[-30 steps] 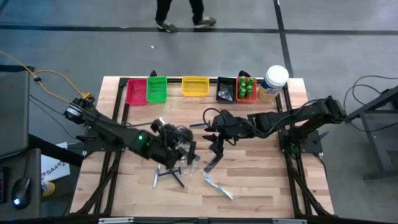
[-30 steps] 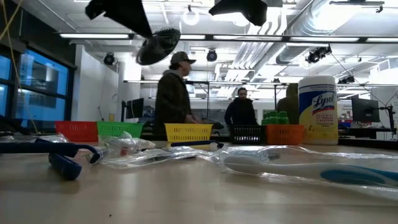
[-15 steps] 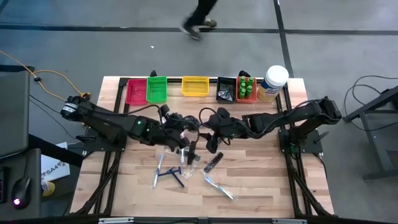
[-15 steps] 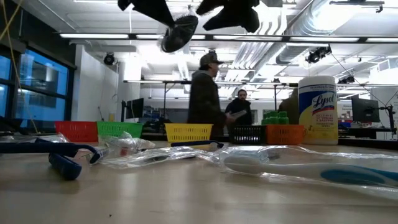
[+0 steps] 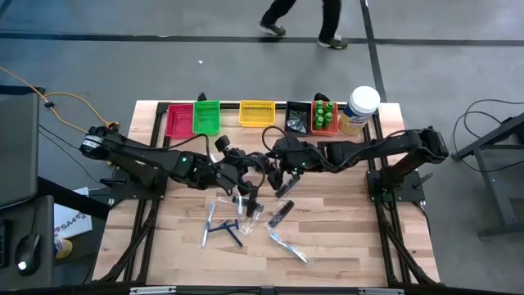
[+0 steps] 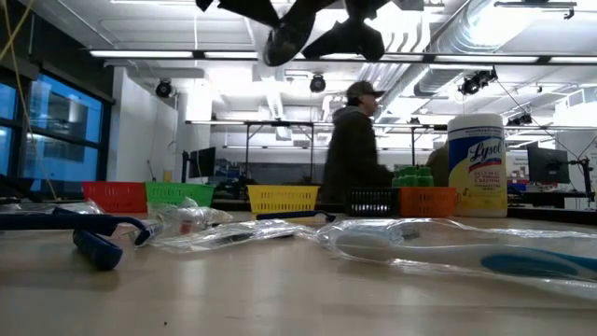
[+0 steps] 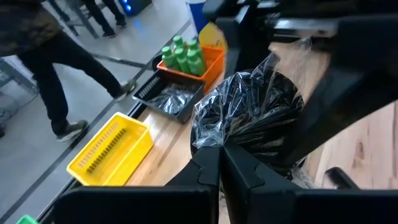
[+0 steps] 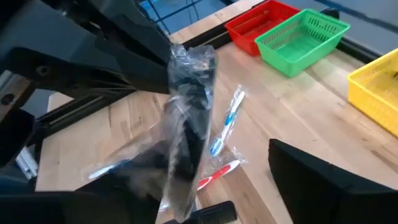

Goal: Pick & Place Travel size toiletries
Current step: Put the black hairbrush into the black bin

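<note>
At the far edge of the table, the row of bins runs red bin (image 5: 179, 120), green bin (image 5: 206, 117), yellow bin (image 5: 256, 113), black bin (image 5: 297, 118) and orange bin (image 5: 325, 117), the last already holding small green bottles (image 7: 182, 58), with a white jar (image 5: 358, 108) standing just beside it at the corner. The left gripper (image 5: 246, 185) is raised above mid-table with its jaws closed on the clear wrapper of a flat, round black brush, which hangs in the air between the two arms. The right gripper (image 5: 282, 170) sits just beside it with its fingers spread wide either side of the wrapped brush; in the right wrist view the wrapper stands in the gap and contact cannot be confirmed. The step in hand appears to be an arm-to-arm transfer of the brush. The next move would call for the right jaws to close on the wrapper before the left jaws release, followed by a carry toward the bin row; the black bin, which already holds dark wrapped items, looks the likely destination. Below the grippers, blue razors (image 5: 222, 229), wrapped toothbrushes (image 5: 288, 246) and a slim black item (image 5: 279, 215) lie loose on the near half of the table. Open room lies between the grippers and the bins; the wrists are close together, so separation should be slow. A person (image 6: 353, 149) walks beyond the far edge, clear of the arms.
</note>
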`<state>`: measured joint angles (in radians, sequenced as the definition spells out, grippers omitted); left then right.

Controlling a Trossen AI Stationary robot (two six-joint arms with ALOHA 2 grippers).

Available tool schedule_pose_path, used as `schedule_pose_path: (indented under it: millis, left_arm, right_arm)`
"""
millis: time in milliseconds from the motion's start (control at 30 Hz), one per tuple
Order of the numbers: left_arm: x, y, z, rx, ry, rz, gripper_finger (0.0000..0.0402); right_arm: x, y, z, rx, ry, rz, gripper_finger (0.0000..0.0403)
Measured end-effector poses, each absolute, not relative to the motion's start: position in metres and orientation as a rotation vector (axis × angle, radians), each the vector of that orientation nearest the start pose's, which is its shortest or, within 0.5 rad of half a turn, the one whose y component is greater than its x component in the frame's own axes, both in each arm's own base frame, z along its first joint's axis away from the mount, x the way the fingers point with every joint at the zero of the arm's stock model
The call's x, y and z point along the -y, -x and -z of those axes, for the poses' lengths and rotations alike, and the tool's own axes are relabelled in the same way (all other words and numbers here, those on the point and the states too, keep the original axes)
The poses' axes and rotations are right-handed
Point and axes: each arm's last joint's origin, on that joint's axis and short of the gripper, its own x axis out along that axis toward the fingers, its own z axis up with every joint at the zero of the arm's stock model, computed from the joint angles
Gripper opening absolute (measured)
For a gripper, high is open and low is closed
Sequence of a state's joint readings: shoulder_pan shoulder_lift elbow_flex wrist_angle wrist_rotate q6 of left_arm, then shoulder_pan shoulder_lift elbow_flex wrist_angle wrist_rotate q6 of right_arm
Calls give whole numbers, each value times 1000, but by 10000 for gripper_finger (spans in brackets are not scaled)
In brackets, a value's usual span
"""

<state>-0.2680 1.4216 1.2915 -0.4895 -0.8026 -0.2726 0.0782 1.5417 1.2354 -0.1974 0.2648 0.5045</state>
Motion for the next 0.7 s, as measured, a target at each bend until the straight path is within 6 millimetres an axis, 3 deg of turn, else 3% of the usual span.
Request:
schedule_pose_path:
  millis: [167, 433, 600, 700]
  left_arm:
    - [61, -299, -343, -446, -58, -567, 0]
    - [61, -299, -343, -450, -51, -553, 0]
    - [61, -299, -342, -458, -53, -536, 7]
    - [62, -300, -342, -469, -68, -515, 41]
  right_arm:
    - [-19, -348, -305, -444, -413, 286, 198]
    - [-20, -347, -304, -451, -417, 267, 29]
    - [-20, -347, -304, -453, -435, 272, 26]
    - [-20, -347, -303, -459, -436, 272, 25]
